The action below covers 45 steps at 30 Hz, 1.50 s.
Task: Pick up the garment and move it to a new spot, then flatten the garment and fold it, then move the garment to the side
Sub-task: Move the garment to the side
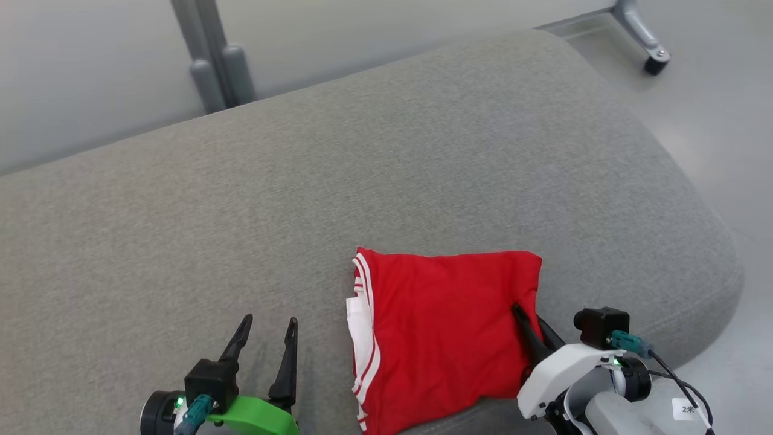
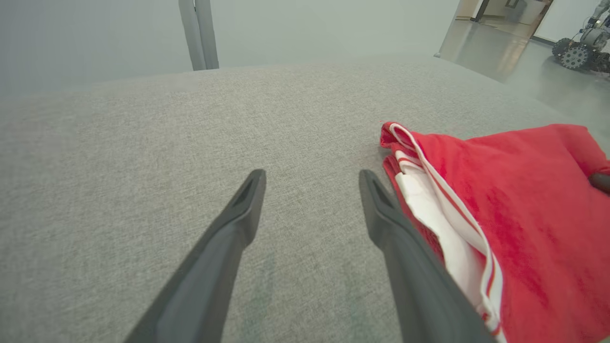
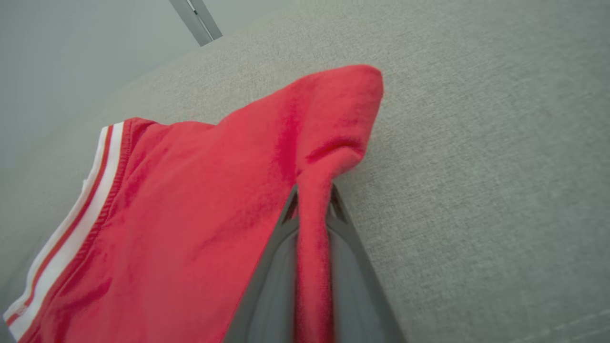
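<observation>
Right pincer [image 3: 312, 201] pinches the garment [image 1: 441, 332]; bunched cloth hides the contact itself.

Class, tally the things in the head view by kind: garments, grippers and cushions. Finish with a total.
Garments: 1 (red garment)
Grippers: 2 (left gripper, right gripper)
Cushions: 1 (grey cushion)
Total: 4

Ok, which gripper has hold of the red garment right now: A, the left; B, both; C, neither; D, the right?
D: the right gripper pinches a fold of the red garment between its fingers, while the left gripper is open and holds nothing.
</observation>
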Motion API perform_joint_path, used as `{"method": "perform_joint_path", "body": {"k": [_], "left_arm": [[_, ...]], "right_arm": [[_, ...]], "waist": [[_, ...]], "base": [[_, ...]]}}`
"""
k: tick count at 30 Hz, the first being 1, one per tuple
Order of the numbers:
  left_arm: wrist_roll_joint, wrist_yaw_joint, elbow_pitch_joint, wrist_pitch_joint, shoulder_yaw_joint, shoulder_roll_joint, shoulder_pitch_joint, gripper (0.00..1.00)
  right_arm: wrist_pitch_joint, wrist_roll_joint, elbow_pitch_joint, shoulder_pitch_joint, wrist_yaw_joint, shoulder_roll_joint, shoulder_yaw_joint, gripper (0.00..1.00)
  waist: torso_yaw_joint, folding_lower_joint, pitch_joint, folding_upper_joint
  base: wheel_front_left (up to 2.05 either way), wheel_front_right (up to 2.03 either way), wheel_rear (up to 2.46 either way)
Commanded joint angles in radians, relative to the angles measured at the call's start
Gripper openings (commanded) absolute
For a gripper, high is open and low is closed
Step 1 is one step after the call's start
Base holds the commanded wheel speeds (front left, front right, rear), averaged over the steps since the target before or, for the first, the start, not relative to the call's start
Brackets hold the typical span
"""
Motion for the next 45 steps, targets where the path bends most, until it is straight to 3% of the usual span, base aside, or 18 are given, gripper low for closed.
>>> {"method": "perform_joint_path", "body": {"k": [1,10,19,27,32,36,37,38,45], "left_arm": [[0.009,-0.003,-0.003,0.0,-0.001,0.004,-0.019,1.0],[0.061,-0.017,-0.021,0.0,-0.013,0.005,-0.089,1.0],[0.129,-0.03,-0.084,0.0,-0.021,0.034,-0.206,1.0],[0.163,-0.032,-0.121,0.0,-0.042,0.044,-0.268,1.0],[0.162,-0.027,-0.149,0.0,-0.061,0.033,-0.277,1.0],[0.154,-0.026,-0.164,0.0,-0.07,0.027,-0.271,1.0],[0.155,-0.024,-0.168,0.0,-0.066,0.029,-0.264,1.0],[0.154,-0.022,-0.169,0.0,-0.062,0.031,-0.261,1.0],[0.148,-0.018,-0.155,0.0,-0.052,0.033,-0.243,1.0]], "right_arm": [[-0.002,0.005,-0.007,0.0,-0.002,-0.001,0.001,0.0],[-0.002,-0.007,-0.052,-0.089,-0.002,-0.004,0.016,0.0],[-0.002,-0.033,-0.007,-0.402,-0.002,-0.08,-0.042,0.0],[-0.003,-0.13,0.177,-0.629,-0.002,-0.235,-0.242,0.0],[-0.003,-0.231,0.279,-0.654,-0.002,-0.348,-0.414,0.0],[-0.003,-0.322,0.34,-0.635,-0.002,-0.385,-0.525,0.0],[-0.003,-0.356,0.342,-0.649,-0.002,-0.384,-0.564,0.94],[-0.003,-0.373,0.33,-0.652,-0.002,-0.379,-0.58,1.0],[-0.003,-0.443,0.209,-0.639,-0.002,-0.308,-0.628,1.0]], "waist": [[-0.127,0.0,0.019,-0.0001],[-0.083,0.0,0.127,-0.0001],[0.041,0.0,0.345,-0.0001],[0.117,0.0,0.433,-0.0001],[0.161,0.0,0.436,-0.0001],[0.187,0.0,0.428,-0.0001],[0.192,0.0,0.427,-0.0001],[0.194,0.0,0.426,-0.0001],[0.197,0.0,0.4,-0.0001]], "base": [[0.0,0.0,0.0],[0.0,0.0,0.0],[0.0,0.0,0.0],[0.0,0.0,0.0],[0.0,0.0,0.0],[0.0,0.0,0.0],[0.0,0.0,0.0],[0.0,0.0,0.0],[0.0,0.0,0.0]]}}
